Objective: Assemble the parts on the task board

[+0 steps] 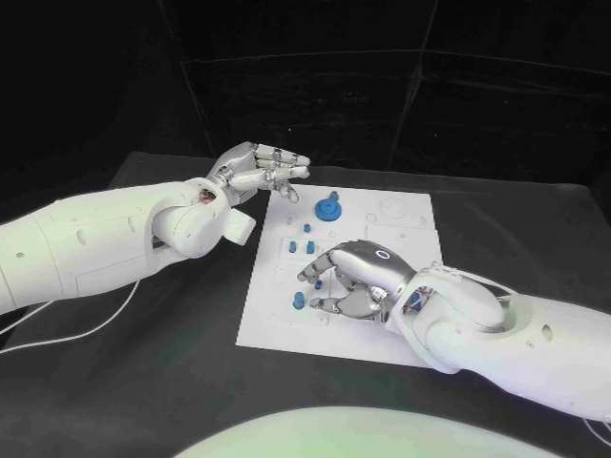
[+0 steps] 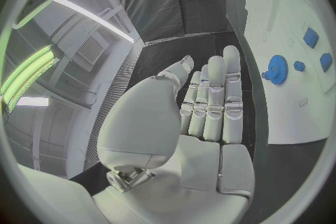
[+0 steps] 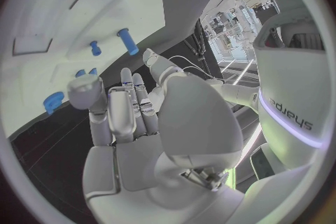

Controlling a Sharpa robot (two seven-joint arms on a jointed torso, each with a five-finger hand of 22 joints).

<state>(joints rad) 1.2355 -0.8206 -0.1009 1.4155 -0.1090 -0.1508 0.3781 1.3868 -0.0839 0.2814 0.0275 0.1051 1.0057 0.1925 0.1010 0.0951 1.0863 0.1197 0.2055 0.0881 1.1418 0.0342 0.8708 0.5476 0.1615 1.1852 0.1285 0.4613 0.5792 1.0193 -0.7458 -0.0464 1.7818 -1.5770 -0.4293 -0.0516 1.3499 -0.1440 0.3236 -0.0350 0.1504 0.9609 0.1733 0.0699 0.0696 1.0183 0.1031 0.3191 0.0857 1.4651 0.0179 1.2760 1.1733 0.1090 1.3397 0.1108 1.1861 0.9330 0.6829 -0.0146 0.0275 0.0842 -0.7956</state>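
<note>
Your task board lies mid-bench. A blue gear stands near its far edge; smaller blue parts sit toward its left edge. Your left hand hovers at the board's far-left corner, fingers apart, empty. Your right hand hovers over the board's near half, fingers loosely spread, holding nothing.

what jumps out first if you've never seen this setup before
Two silver hands frame a white board on the black table. The left hand hovers at the board's far left corner, empty, fingers together in its wrist view. The right hand hangs over the near half, curled among small blue pieces. A blue gear sits near the far edge, the brightest part.
</note>
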